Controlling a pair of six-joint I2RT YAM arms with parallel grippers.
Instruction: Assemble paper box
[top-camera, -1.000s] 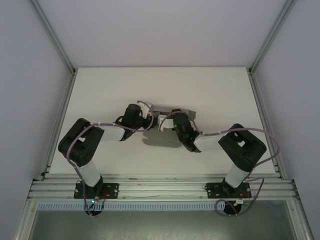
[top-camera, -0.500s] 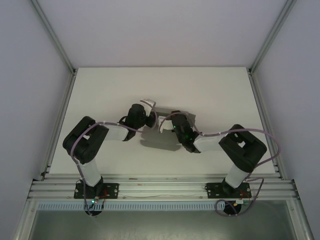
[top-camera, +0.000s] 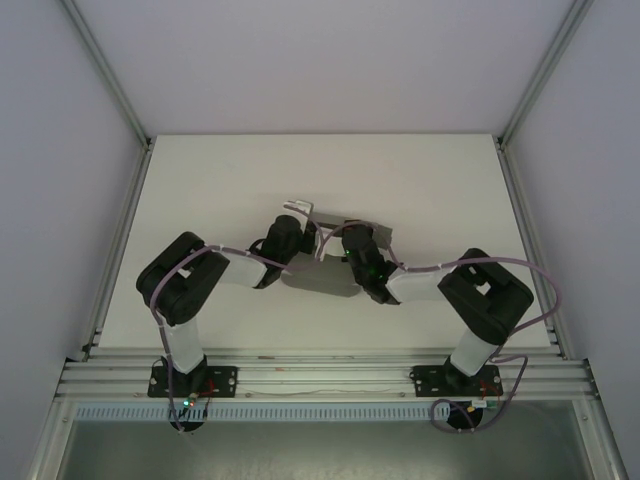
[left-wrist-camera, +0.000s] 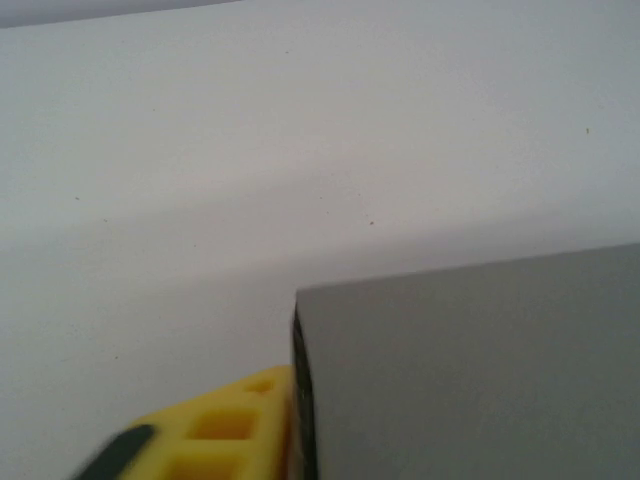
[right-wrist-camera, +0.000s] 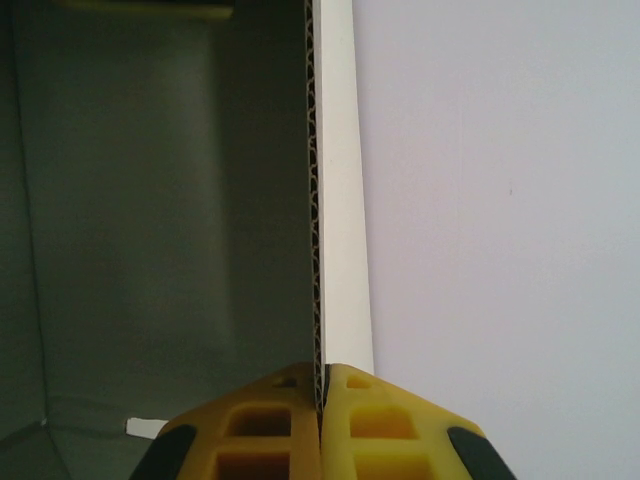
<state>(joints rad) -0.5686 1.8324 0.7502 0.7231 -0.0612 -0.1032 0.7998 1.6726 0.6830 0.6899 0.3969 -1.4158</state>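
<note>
From above, we see the plain grey thin cardboard paper box (top-camera: 318, 278) on the white table (top-camera: 200, 190), between the left gripper (top-camera: 303, 224) and the right gripper (top-camera: 332, 243). At the left wrist, one yellow finger (left-wrist-camera: 225, 425) sits beside the box's panel (left-wrist-camera: 470, 370); that gripper is slightly open. At the right wrist, the right gripper (right-wrist-camera: 322, 385) is pinched tight on a box wall (right-wrist-camera: 150, 200).

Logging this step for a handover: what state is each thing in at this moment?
box: partly folded, one wall clamped at its edge.
right gripper: shut on the box wall.
left gripper: at the box edge, one finger beside it; slightly open.
</note>
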